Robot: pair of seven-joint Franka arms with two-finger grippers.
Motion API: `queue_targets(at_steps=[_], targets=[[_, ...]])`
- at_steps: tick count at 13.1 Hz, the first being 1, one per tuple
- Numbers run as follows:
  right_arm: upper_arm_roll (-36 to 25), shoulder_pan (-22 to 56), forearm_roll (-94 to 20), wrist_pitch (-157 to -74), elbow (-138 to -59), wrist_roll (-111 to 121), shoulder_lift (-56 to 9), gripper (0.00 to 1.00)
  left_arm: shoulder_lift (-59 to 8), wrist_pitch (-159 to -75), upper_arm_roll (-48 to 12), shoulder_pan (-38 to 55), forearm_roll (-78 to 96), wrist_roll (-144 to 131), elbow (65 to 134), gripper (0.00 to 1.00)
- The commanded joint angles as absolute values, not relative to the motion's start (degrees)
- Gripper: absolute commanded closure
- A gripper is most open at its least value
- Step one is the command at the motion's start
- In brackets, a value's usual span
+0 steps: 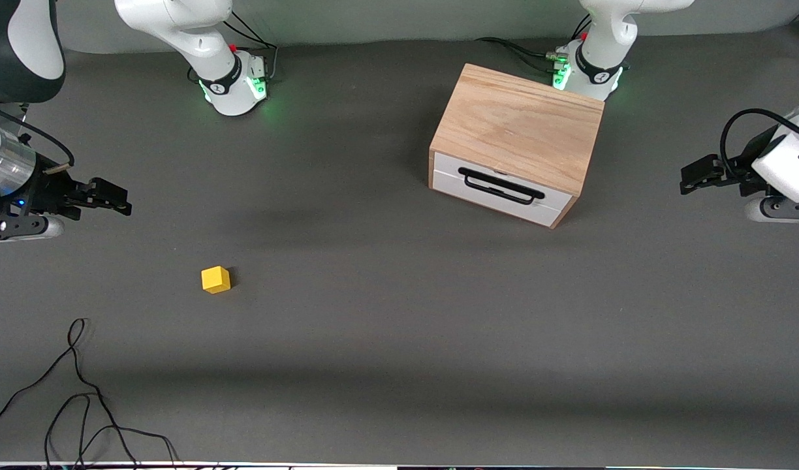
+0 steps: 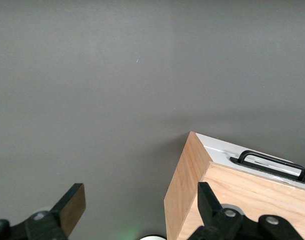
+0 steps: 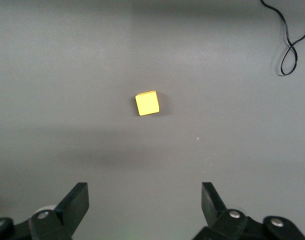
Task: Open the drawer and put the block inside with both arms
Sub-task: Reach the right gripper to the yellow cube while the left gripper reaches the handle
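Two white robot arms stand at a dark grey table (image 1: 399, 339), their green-lit bases along its edge farthest from the front camera. The wooden cabinet (image 1: 520, 124) sits toward the left arm's end of the table, close by that arm's base, turned at a slight angle so that its white drawer (image 1: 501, 186) faces the front camera. The drawer is closed, its front flush with the cabinet and its black bar handle (image 1: 501, 185) untouched. The left tool (image 1: 690, 177) hangs over bare table near the left arm's end, apart from the cabinet, its two black fingers (image 2: 72, 207) spread wide with nothing between them; the left wrist view shows the cabinet's corner and the drawer handle (image 2: 271, 165) below and ahead of it. The yellow block (image 1: 215, 279) lies alone on the table toward the right arm's end, nearer the front camera than the cabinet and well apart from it. The right tool (image 1: 122, 201) hovers over bare table near the right arm's end, clear of the block; its fingers (image 3: 76, 202) are likewise wide apart and hold nothing, and the right wrist view looks down on the block (image 3: 147, 103) resting flat. A loose black cable (image 1: 79, 398) trails across the table corner nearest the front camera at the right arm's end.
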State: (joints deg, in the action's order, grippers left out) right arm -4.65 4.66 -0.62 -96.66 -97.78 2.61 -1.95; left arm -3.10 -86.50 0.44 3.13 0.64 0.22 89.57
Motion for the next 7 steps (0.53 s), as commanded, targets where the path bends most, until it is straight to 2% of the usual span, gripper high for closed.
queue_targets(at_steps=[1,7], targets=[[-4.04,4.22,0.53,-99.31,-98.26,2.46,-3.95,0.00,-2.64,-86.13,0.79,3.78,0.09,0.88,89.82,0.00],[-4.04,4.39,0.09,-111.95,-107.82,2.72,-5.54,0.00,-2.72,-86.31,0.79,3.69,0.09,0.44,89.91,0.00]])
